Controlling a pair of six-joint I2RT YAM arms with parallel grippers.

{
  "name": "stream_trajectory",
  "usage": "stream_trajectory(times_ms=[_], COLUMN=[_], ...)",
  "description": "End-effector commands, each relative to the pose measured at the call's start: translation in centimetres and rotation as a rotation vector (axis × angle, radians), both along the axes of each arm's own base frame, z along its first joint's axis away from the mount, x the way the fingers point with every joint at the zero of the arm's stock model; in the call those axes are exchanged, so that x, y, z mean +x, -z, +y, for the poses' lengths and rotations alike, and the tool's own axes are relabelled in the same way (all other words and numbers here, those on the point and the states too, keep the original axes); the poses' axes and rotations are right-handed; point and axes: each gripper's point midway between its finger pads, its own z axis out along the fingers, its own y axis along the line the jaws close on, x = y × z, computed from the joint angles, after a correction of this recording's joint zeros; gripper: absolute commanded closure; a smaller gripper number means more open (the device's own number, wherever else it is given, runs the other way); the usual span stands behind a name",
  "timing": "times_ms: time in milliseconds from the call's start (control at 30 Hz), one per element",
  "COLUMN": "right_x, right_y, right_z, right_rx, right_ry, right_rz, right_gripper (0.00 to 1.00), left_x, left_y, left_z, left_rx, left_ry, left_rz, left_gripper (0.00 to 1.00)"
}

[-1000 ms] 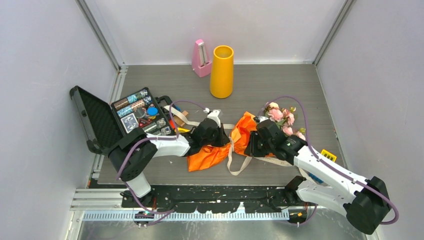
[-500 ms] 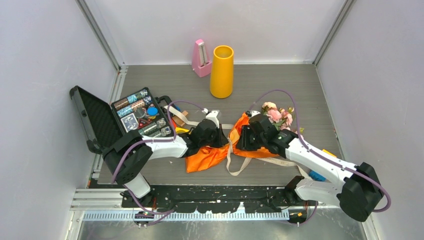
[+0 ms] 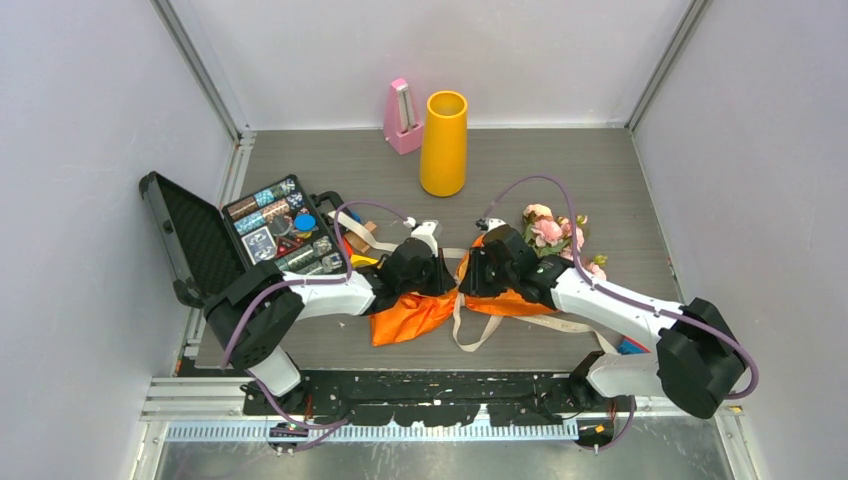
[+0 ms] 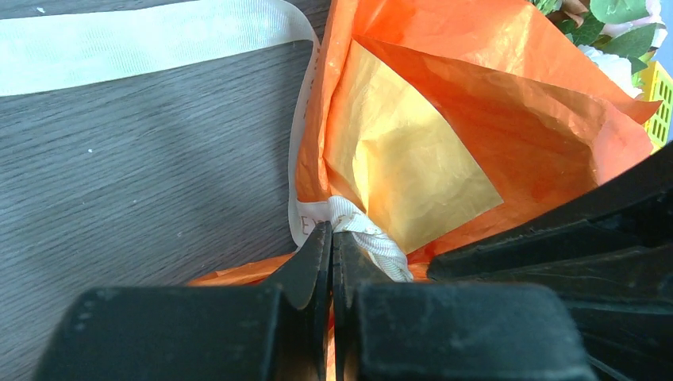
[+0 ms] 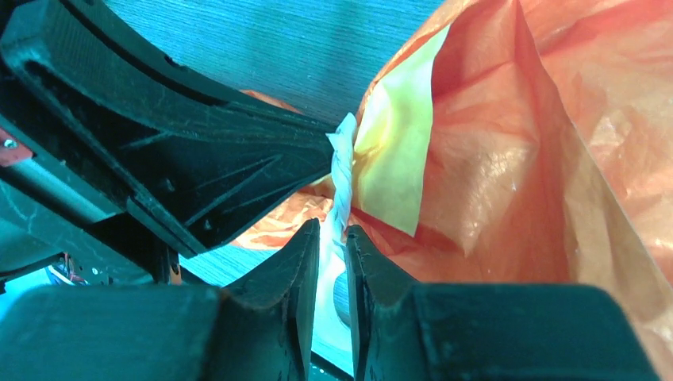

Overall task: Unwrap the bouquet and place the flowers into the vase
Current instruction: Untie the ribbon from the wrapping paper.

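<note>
The bouquet [image 3: 415, 315] lies in the middle of the bench [image 3: 560, 160], nearer its near edge. Its long axis slants from the paper tail at near left to the flowers [image 3: 548, 230] at far right. The ribbon [image 4: 361, 230] knot at its waist sits directly between the arms: the left end effector [image 4: 332, 234] is pressed together on it from the left. The right end effector [image 5: 332, 230], barely parted, straddles a twisted strand from the opposite side.
</note>
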Motion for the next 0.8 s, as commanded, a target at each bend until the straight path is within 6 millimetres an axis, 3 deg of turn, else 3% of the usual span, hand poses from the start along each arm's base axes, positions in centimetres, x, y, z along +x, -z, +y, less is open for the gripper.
stream_trajectory(times_ms=[0, 767], right_x=[1.4, -0.2], right_y=[-0.6, 1.7], right_z=[1.2, 0.3], right_rx=[0.036, 0.002], right_ry=[0.002, 0.020], right_rz=[-0.064, -0.021], right_gripper=[0.75, 0.73], left_x=[0.1, 0.2], left_y=[-0.9, -0.8], left_z=[0.6, 0.6], left_rx=[-0.006, -0.003], left_ry=[-0.018, -0.022], left_rz=[-0.019, -0.015], left_gripper=[1.00, 1.00])
